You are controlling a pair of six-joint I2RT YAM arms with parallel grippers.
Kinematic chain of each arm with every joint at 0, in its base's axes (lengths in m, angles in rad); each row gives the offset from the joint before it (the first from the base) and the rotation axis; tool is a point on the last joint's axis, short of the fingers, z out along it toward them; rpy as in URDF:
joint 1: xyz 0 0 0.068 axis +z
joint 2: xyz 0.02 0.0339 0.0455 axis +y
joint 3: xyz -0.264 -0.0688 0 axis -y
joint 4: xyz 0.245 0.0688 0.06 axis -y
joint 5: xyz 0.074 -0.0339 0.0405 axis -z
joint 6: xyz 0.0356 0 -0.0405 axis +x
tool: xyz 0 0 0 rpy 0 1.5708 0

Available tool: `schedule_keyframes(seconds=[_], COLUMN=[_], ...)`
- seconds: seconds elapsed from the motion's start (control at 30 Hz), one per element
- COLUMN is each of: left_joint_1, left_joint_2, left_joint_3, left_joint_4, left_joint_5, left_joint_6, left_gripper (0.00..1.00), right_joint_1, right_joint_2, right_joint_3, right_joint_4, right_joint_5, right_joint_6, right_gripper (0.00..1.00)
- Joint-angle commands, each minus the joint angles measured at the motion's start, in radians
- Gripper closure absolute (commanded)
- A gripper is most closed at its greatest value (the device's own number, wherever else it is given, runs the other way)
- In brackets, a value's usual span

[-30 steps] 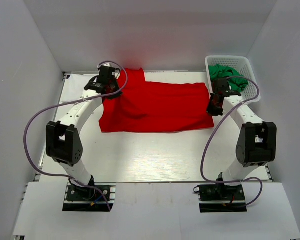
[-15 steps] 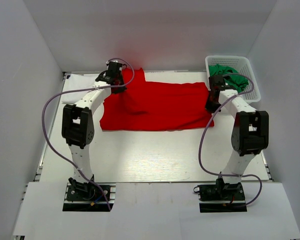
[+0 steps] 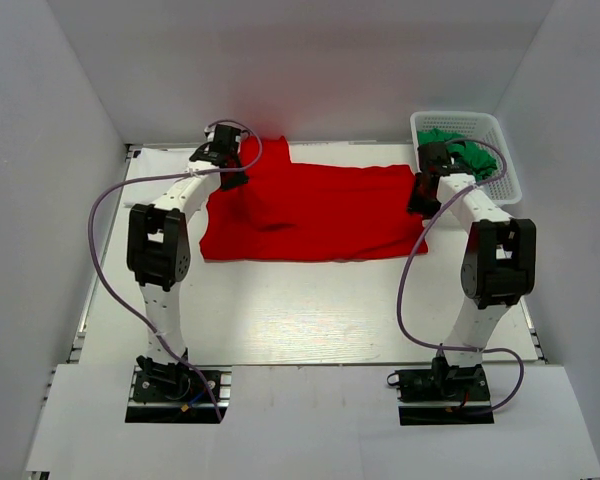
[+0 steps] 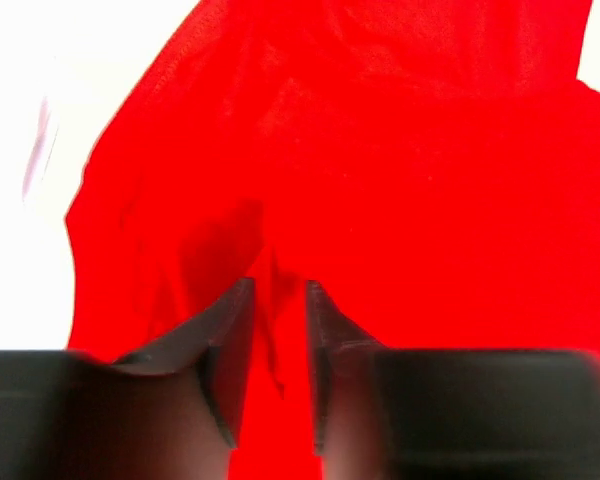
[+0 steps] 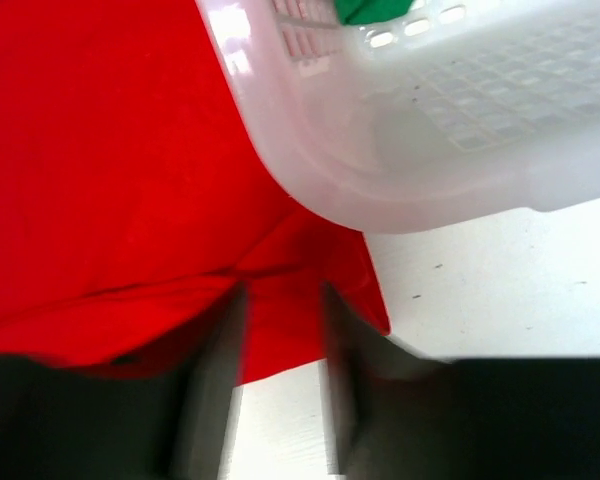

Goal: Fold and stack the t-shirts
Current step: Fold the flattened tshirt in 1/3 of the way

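The red t-shirt (image 3: 310,210) lies spread across the back of the table, its folded part on the left. My left gripper (image 3: 228,168) hovers over its back left corner, open. In the left wrist view that gripper (image 4: 278,290) has a loose ridge of the red cloth (image 4: 380,150) between its parted fingers. My right gripper (image 3: 420,198) is over the shirt's right edge, also open. Seen from the right wrist, this gripper (image 5: 282,292) straddles the red corner (image 5: 120,160) without pinching it. Green t-shirts (image 3: 458,148) sit in the basket.
The white plastic lattice basket (image 3: 502,165) stands at the back right, close behind my right gripper. In the right wrist view the basket's rounded corner (image 5: 430,130) overlaps the red cloth, and a bit of green cloth (image 5: 370,10) shows inside. White walls enclose the table.
Both grippers have gone from shut to open and let go of the red shirt. Both arms reached farther back, and the shirt settled flatter on the table.
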Motion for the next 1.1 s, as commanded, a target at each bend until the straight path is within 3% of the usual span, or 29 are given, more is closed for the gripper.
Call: schedule_keyframes(seconds=[0.0,0.03,0.1,0.13,0.2,0.23,0.33,0.4,0.43,0.57,0.63,0.67,0.77,0.97,1.07], left_joint_1=[0.016,0.026,0.036,0.036,0.036,0.036,0.036,0.027,0.016,0.016,0.016,0.016,0.016,0.028,0.028], left_joint_2=[-0.044,-0.029,-0.018,-0.018,-0.018,-0.032,-0.081,-0.156,-0.182,-0.285,-0.308,-0.308,-0.296,-0.243,-0.233], left_joint_3=[0.032,0.032,0.059,0.059,0.069,0.053,-0.012,-0.126,-0.211,-0.426,-0.529,-0.549,-0.573,-0.573,-0.573], left_joint_4=[-0.019,-0.019,-0.028,-0.028,-0.042,-0.056,-0.065,-0.042,-0.012,0.088,0.130,0.130,0.112,0.065,0.035], left_joint_5=[-0.035,-0.035,0.003,0.037,0.057,0.068,0.078,0.104,0.126,0.244,0.287,0.287,0.287,0.237,0.140], left_joint_6=[-0.077,-0.087,-0.099,-0.099,-0.099,-0.099,-0.099,-0.099,-0.099,-0.117,-0.118,-0.118,-0.118,-0.118,-0.118], left_gripper=[0.53,0.42,0.19,0.00,0.00,0.00,0.00,0.00,0.00,0.00,0.00,0.00,0.00,0.00,0.00], right_joint_1=[0.000,0.003,0.002,0.000,0.003,0.003,0.003,0.005,0.003,0.020,0.037,0.040,0.037,0.028,0.026], right_joint_2=[-0.045,-0.074,-0.114,-0.140,-0.180,-0.203,-0.242,-0.251,-0.252,-0.231,-0.205,-0.205,-0.196,-0.059,-0.015], right_joint_3=[0.004,-0.006,-0.045,-0.067,-0.129,-0.146,-0.226,-0.265,-0.270,-0.261,-0.237,-0.243,-0.258,-0.089,-0.039], right_joint_4=[0.021,0.031,0.058,0.072,0.098,0.107,0.147,0.169,0.185,0.242,0.229,0.247,0.295,0.152,0.077], right_joint_5=[-0.050,-0.064,-0.108,-0.118,-0.179,-0.191,-0.236,-0.303,-0.322,-0.317,-0.306,-0.296,-0.251,-0.251,-0.299], right_joint_6=[-0.042,-0.047,-0.053,-0.053,-0.064,-0.068,-0.081,-0.082,-0.091,-0.185,-0.332,-0.481,-0.626,-0.789,-0.814], right_gripper=[0.54,0.43,0.42,0.32,0.32,0.21,0.21,0.18,0.10,0.10,0.10,0.10,0.10,0.10,0.11])
